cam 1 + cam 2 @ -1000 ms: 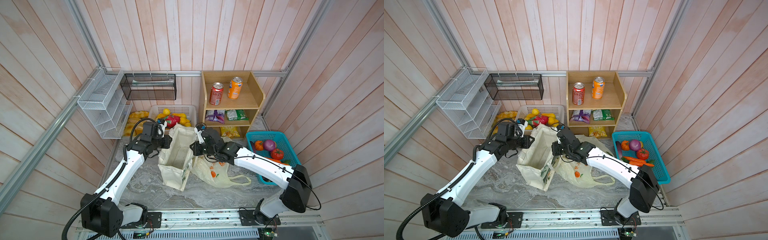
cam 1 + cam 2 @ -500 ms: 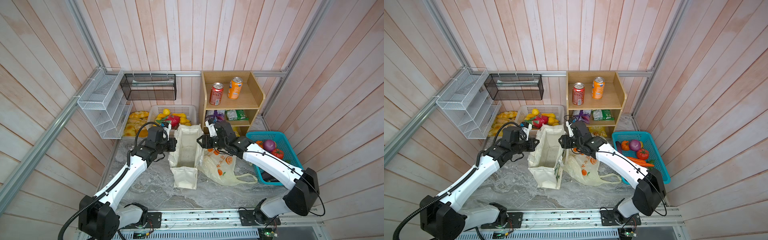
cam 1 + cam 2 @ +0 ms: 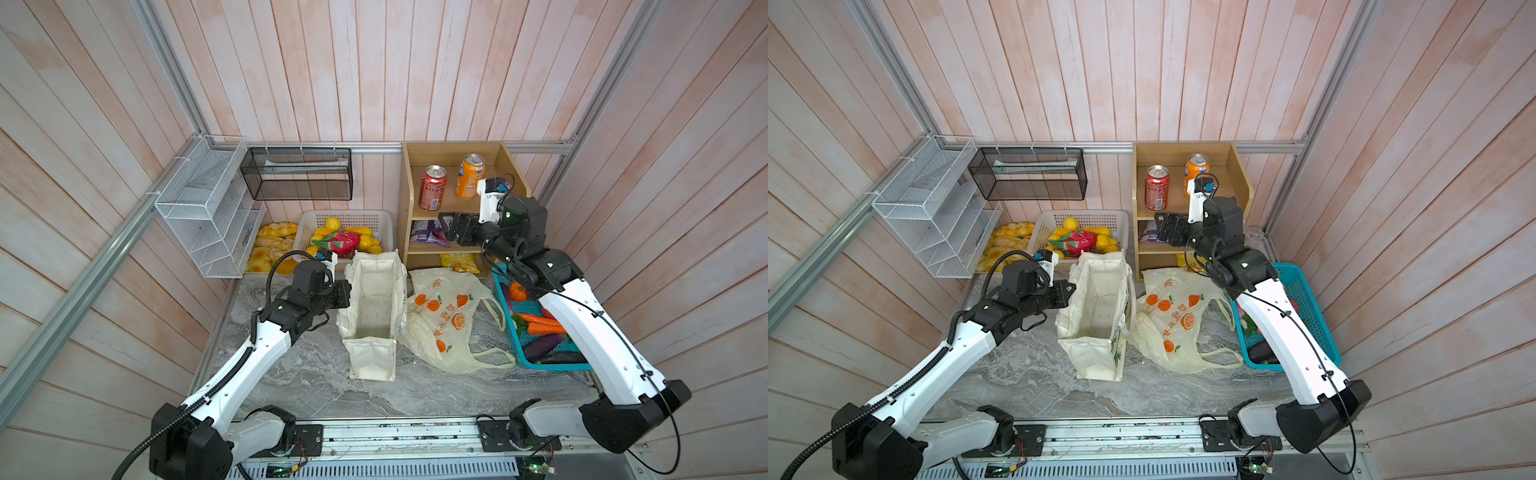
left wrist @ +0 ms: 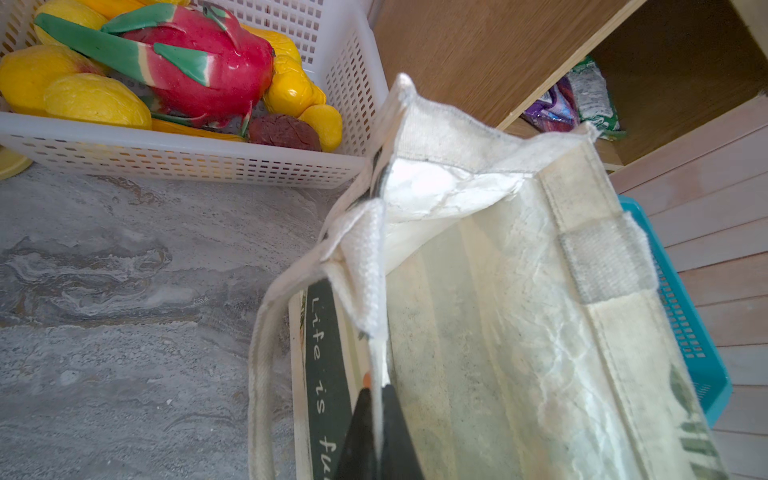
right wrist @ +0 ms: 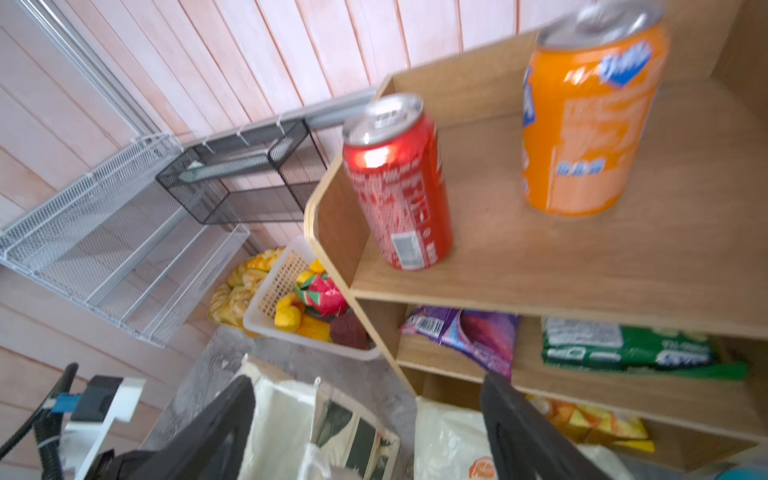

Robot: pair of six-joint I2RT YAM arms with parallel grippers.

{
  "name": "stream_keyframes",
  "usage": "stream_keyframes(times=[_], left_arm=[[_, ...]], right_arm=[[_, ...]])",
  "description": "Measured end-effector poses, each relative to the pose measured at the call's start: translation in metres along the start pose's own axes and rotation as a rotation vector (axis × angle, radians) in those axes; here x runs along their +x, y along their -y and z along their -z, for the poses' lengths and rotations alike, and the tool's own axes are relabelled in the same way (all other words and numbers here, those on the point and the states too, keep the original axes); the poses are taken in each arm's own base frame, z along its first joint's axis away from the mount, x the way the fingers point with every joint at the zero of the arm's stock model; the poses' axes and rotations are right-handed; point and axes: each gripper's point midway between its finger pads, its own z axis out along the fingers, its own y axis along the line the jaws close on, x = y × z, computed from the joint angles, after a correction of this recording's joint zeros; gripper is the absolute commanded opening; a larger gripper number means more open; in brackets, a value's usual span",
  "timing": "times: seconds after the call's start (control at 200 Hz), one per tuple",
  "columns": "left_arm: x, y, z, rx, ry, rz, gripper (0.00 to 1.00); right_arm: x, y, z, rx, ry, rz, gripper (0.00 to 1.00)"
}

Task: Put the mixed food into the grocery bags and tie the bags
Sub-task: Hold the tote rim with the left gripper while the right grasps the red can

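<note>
on the wooden shelf's (image 3: 449, 151) top board stands the red soda can (image 3: 432, 188), upright, with the orange soda can (image 3: 469, 176) near it. you should find it rigid, smooth and likely slippery, so take it round the middle of its wall with the jaws level. your right gripper (image 3: 451, 226) hangs wide open and empty in front of the shelf, lower than the can. the purple snack packet (image 5: 469, 332) lies one board below; it looks soft and crinkly, so pinch an edge. mind the shelf's side wall and the green snack packet (image 5: 623, 349). just beside the shelf's foot, your left gripper (image 4: 376, 432) is clamped on the canvas tote's (image 3: 374, 307) rim.
</note>
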Motion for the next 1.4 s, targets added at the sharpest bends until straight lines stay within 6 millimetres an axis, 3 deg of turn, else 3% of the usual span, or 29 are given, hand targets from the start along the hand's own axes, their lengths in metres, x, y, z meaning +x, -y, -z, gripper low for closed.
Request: stream_keyframes(times=[0.16,0.325,0.56,0.895,0.975,1.075,1.28,1.4], left_arm=[[0.0,0.0,0.0,0.001,0.0,0.0,0.0],[0.002,-0.002,-0.004,-0.004,-0.011,-0.003,0.0],[0.005,-0.004,-0.012,-0.008,-0.029,-0.004,0.0],[0.002,-0.002,-0.016,-0.001,-0.035,-0.011,0.0],[0.002,-0.001,-0.016,0.002,-0.036,-0.012,0.0],[0.002,0.0,-0.016,0.005,-0.037,-0.015,0.0],[0.002,0.0,-0.016,0.005,-0.038,-0.022,0.0],[0.001,0.0,-0.015,0.006,-0.037,-0.027,0.0]], right_arm=[[-0.049,-0.009,-0.013,-0.003,0.126,0.104,0.89],[-0.066,-0.007,-0.053,0.029,0.149,0.17,0.89],[-0.045,0.005,-0.109,0.064,0.072,0.211,0.89],[-0.026,0.014,-0.139,0.085,0.022,0.24,0.85],[-0.024,0.015,-0.144,0.086,0.015,0.242,0.79],[-0.019,0.016,-0.152,0.089,0.002,0.251,0.64],[-0.02,0.015,-0.155,0.078,0.003,0.259,0.19],[-0.02,0.015,-0.154,0.075,0.002,0.258,0.04]])
